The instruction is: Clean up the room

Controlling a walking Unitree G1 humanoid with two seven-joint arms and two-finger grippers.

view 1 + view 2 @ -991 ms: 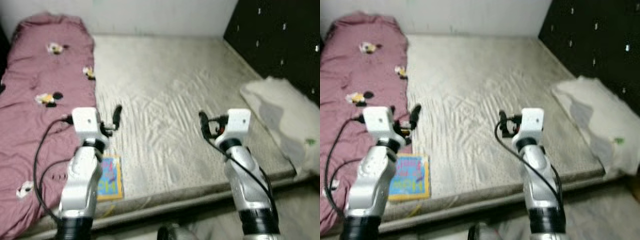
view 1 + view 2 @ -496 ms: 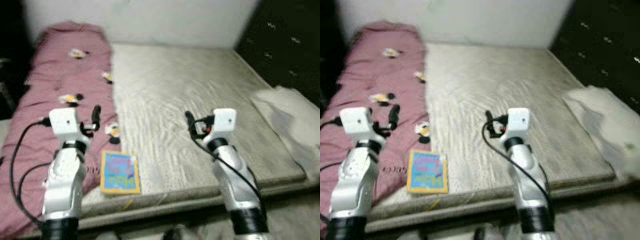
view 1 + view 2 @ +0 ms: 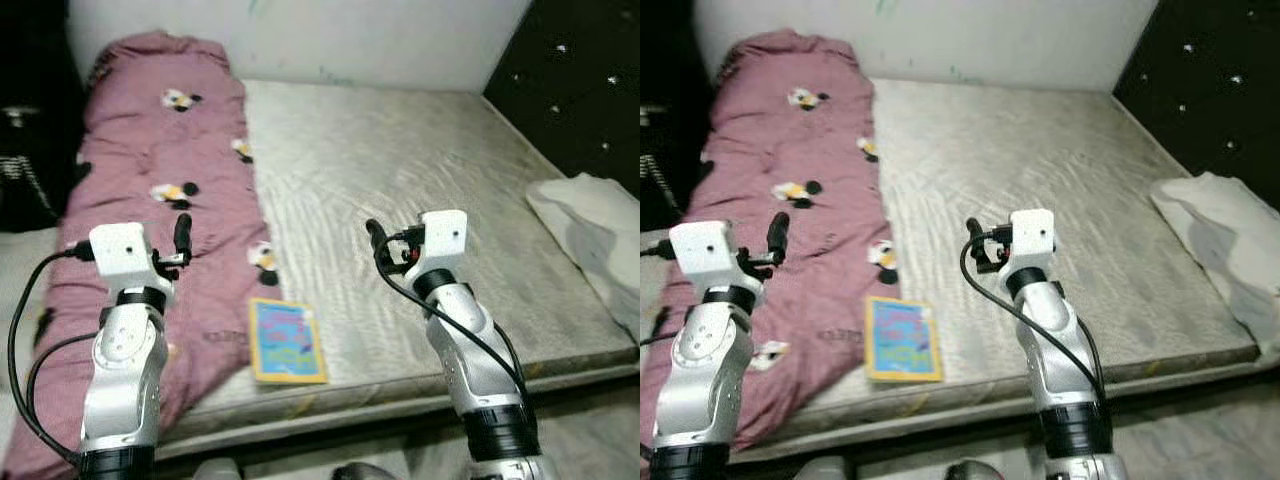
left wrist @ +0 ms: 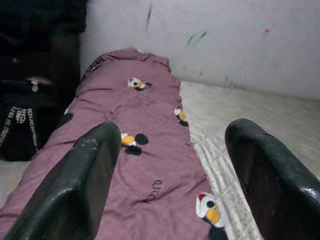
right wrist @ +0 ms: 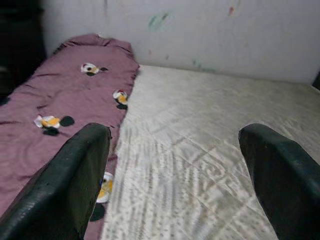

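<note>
A colourful children's book [image 3: 287, 339] lies flat near the front edge of the bare mattress [image 3: 420, 170], beside a long pink quilt [image 3: 175, 180] printed with small cartoon figures. My left gripper [image 3: 182, 238] hangs over the quilt, to the left of the book, open with nothing between its fingers [image 4: 85, 185]. Over the middle of the mattress, right of the book, my right gripper [image 3: 375, 240] is raised, open and holding nothing; its fingers [image 5: 65, 185] frame quilt and mattress.
A white cloth or pillow [image 3: 590, 225] hangs off the mattress's right side, by a dark studded headboard [image 3: 580, 80]. A pale wall [image 3: 300, 40] runs behind the bed. Dark bags or furniture [image 3: 30, 150] stand left of the quilt. Floor shows below the front edge.
The whole scene has shifted to the right in view, so the camera turned left; the quilt and book sit nearer the centre. Both arms keep the same raised pose.
</note>
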